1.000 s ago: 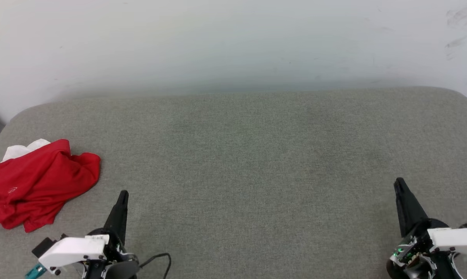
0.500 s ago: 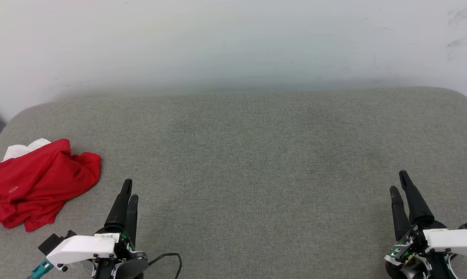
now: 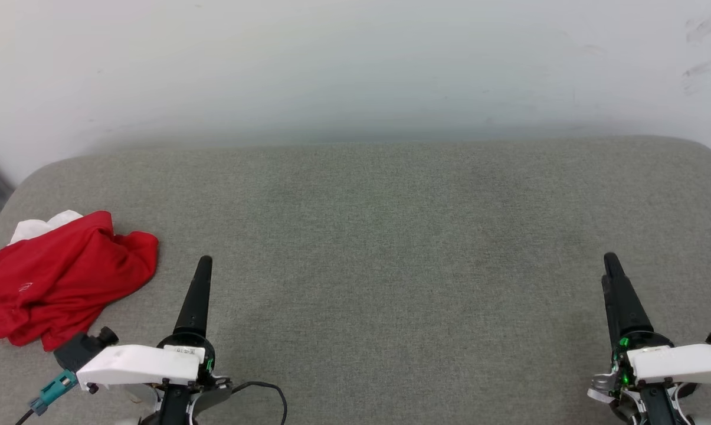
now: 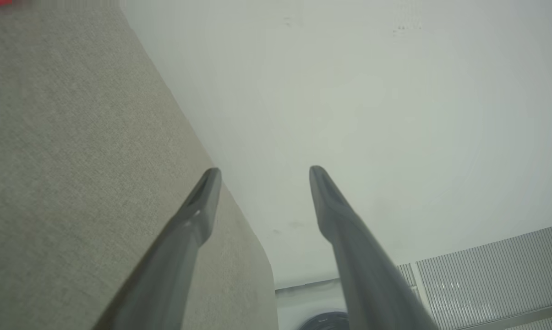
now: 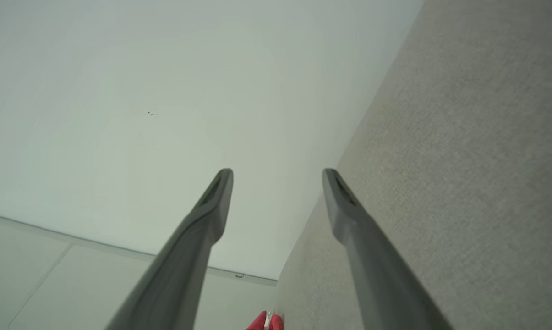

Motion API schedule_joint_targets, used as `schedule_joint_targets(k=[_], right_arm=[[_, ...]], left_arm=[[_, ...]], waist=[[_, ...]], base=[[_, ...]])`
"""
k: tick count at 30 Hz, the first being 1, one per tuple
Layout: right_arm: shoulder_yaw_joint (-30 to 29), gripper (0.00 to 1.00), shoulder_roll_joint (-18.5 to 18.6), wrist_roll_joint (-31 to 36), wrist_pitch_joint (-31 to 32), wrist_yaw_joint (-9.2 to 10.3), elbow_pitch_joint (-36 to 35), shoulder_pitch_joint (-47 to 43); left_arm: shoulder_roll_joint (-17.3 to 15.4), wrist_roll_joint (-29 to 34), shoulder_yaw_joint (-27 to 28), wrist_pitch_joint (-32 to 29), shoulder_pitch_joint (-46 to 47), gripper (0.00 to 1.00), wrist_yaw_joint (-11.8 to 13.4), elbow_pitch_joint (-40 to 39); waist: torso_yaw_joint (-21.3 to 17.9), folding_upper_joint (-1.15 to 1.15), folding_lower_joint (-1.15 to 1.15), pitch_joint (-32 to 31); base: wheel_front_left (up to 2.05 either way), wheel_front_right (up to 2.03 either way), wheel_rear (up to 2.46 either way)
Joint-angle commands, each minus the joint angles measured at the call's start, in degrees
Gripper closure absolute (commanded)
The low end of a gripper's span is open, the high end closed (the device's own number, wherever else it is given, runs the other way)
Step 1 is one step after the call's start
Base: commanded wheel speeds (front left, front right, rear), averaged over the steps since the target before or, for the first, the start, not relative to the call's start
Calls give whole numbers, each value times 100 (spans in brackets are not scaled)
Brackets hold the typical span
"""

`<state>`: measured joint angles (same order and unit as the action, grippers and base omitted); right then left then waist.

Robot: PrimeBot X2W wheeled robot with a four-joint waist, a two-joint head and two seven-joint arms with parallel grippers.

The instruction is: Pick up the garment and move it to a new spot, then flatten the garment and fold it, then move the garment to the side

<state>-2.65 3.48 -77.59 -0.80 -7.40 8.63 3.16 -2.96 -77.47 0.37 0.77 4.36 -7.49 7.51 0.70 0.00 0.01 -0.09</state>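
Grey cushion (image 3: 390, 236) bears the bunched garment (image 3: 66, 277), seemingly apart from left hand (image 3: 205, 262).

surface: grey fabric cushion (image 3: 390, 236) | behind: white wall (image 3: 331, 59) | low: ribbed grey panel (image 4: 486, 275)

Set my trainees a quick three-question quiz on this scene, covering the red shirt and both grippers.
1. True or false: the garment lies flat and neatly folded on the grey cushion.
2. Fill in: the left gripper and the right gripper both have jaws that stand ____.
3. The garment lies nearest: A) the left gripper; B) the right gripper; C) the cushion's middle.

Key: 1 false, it is crumpled; 2 open; 3 A.
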Motion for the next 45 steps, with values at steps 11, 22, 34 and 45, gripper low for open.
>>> schedule_joint_targets(k=[11,22,34,45], right_arm=[[-38,0,-30,2121,-185,-11,-400,-15],[-40,0,-51,3726,-82,-12,-664,-87],[94,0,-54,5010,53,-12,-853,-199],[74,0,-57,5774,125,-13,-979,-291]], left_arm=[[-45,1875,-109,294,66,0,-1,-416],[-160,3365,-302,500,7,0,-1,-376],[-264,4633,-422,718,-30,0,81,-331],[-370,5392,-545,883,-60,0,216,-333]], waist=[[21,0,-1,-30],[38,0,-1,-28],[77,0,-1,-32],[102,0,-1,-41]], base=[[0,0,0],[0,0,0],[0,0,0],[0,0,0]])
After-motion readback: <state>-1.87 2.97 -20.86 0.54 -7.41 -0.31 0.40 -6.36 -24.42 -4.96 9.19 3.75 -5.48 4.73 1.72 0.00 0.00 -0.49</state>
